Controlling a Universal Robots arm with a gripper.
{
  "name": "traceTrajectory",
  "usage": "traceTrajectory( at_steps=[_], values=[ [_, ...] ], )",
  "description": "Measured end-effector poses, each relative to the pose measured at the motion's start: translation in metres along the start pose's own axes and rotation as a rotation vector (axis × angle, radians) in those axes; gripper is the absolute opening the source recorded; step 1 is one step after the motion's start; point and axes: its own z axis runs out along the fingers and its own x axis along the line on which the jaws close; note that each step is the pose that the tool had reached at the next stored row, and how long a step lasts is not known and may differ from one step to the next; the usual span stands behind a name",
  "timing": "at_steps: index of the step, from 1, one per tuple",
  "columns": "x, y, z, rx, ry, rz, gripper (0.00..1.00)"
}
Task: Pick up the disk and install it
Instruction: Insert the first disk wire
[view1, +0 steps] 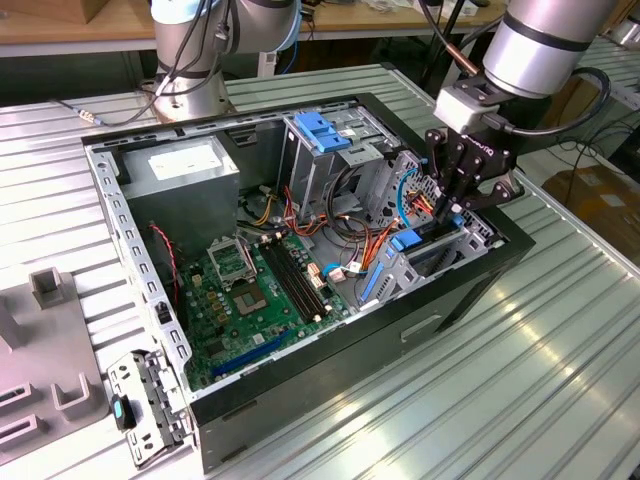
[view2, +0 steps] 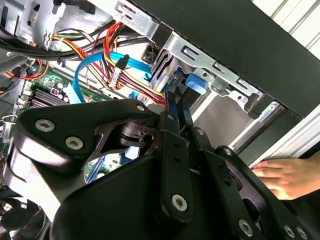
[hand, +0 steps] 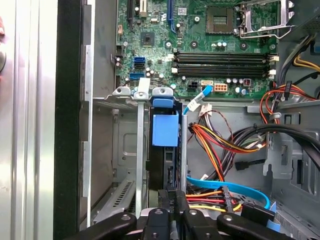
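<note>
Ribbed metal table (view1: 560, 330), black pincer (view1: 455, 205) gripping blue-railed disk (hand: 165, 131).

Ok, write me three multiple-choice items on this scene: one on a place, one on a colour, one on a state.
1. In the exterior view, where is the gripper?
A. Over the power-supply box
B. Down at the drive bay, at the case's end toward the exterior view's right
C. Over the grey fixture outside the case

2. What colour is the plastic piece on the disk in the first wrist view?
A. Red
B. Green
C. Blue

3. How does the disk sit?
A. On edge in a bay slot, between the gripper's fingers
B. Flat on the table
C. Flat on the motherboard

Answers: 1 B, the gripper reaches down into the bay there. 2 C, the piece is plainly blue. 3 A, the first wrist view shows it upright between the slot's metal walls with the fingers closed on its edge.
</note>
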Motion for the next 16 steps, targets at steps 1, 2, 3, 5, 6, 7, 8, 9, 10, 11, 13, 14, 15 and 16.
traceTrajectory(
  at_steps=[1, 2, 3, 5, 6, 7, 8, 9, 10, 11, 13, 14, 15, 16],
  values=[
    [0.0000, 0.0000, 0.0001, 0.0001, -0.0013, 0.000, 0.17],
    [0.0000, 0.0000, 0.0001, 0.0001, -0.0017, 0.000, 0.17],
    [0.0001, 0.0000, -0.0009, 0.0001, -0.0032, 0.000, 0.17],
    [0.0002, 0.0000, -0.0034, 0.0000, -0.0029, 0.000, 0.17],
    [0.0002, 0.0000, -0.0034, 0.0001, -0.0030, 0.000, 0.17],
    [0.0002, 0.0000, -0.0033, 0.0001, -0.0031, 0.000, 0.17],
    [0.0002, 0.0000, -0.0035, 0.0001, -0.0032, 0.000, 0.17],
    [0.0002, 0.0000, -0.0036, 0.0001, -0.0034, 0.000, 0.17],
    [0.0002, 0.0000, -0.0036, 0.0001, -0.0038, 0.000, 0.17],
    [0.0001, 0.0000, -0.0035, 0.0001, -0.0042, 0.000, 0.17],
    [0.0002, 0.0000, -0.0035, 0.0001, -0.0043, 0.000, 0.17],
    [0.0002, 0.0000, -0.0035, 0.0001, -0.0043, 0.000, 0.17],
    [0.0002, 0.0000, -0.0034, 0.0001, -0.0042, 0.000, 0.17],
    [0.0002, 0.0000, -0.0032, 0.0001, -0.0043, 0.000, 0.17]
  ],
)
